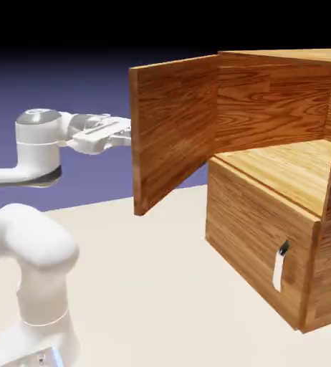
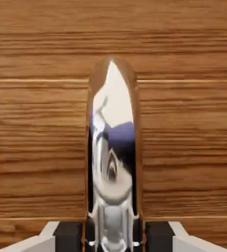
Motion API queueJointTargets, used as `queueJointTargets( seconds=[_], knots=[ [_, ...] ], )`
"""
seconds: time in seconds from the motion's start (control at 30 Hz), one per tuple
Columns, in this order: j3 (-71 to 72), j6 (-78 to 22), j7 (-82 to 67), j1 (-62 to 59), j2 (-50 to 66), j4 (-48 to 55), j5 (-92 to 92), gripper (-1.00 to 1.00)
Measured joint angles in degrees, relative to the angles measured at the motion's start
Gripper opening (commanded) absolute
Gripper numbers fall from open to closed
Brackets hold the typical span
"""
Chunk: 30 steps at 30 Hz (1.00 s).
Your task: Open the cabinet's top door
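1. Top door's [image 1: 174, 129] outer face, on the exterior view's left: the gripper [image 2: 113, 237] is closed narrowly on its glossy, curved silver bar handle [image 2: 113, 147].
2. Rightward, its brown wood-grain panel stands upright, wide open.
3. Its right edge meets the cabinet [image 1: 261, 222].
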Motion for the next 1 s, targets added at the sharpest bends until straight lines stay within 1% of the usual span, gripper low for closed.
queueJointTargets(
  seconds=[0.2,0.5,0.73,1.0],
  knots=[
    [12.5,-11.2,1.8,-6.2,7.2,10.2,10.0,-1.00],
    [29.4,-26.4,3.1,-22.9,14.8,28.8,19.8,-1.00],
    [40.2,-35.9,2.1,-37.5,15.8,43.0,24.4,-1.00],
    [49.3,-45.8,-1.5,-53.6,12.8,59.6,28.0,-1.00]
  ],
)
